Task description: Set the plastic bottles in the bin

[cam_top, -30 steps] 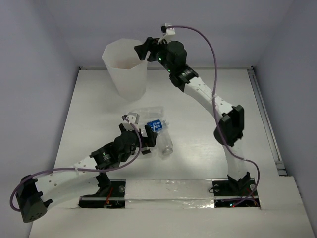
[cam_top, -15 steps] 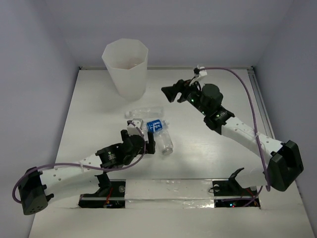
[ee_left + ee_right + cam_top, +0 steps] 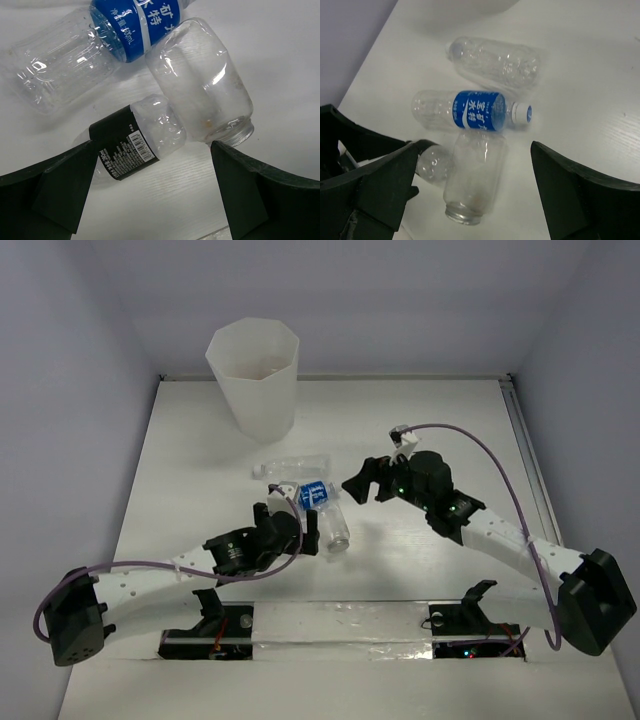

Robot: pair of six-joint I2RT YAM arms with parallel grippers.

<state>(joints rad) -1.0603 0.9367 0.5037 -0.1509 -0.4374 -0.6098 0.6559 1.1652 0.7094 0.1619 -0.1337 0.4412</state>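
The bin [image 3: 253, 375] stands upright at the far left. A clear bottle [image 3: 292, 467] and a blue-labelled bottle [image 3: 315, 494] lie below it, with a clear capless wide-mouthed jar [image 3: 336, 526] beside them. My left gripper [image 3: 290, 520] is open, low over a black-labelled bottle [image 3: 131, 145] that lies between its fingers [image 3: 55, 195], not gripped. My right gripper [image 3: 362, 480] is open and empty, just right of the pile. In its view the jar [image 3: 472, 180] and the blue-labelled bottle [image 3: 470, 111] lie ahead. No red-capped or orange bottle shows.
The walls of the white enclosure close in the table at the back and on both sides. A rail [image 3: 530, 470] runs along the right edge. The two arms reach toward the same pile from either side.
My right arm has swung from the bin's rim down and toward the near side, to the bottle pile. My left gripper has come down over the black-labelled bottle.
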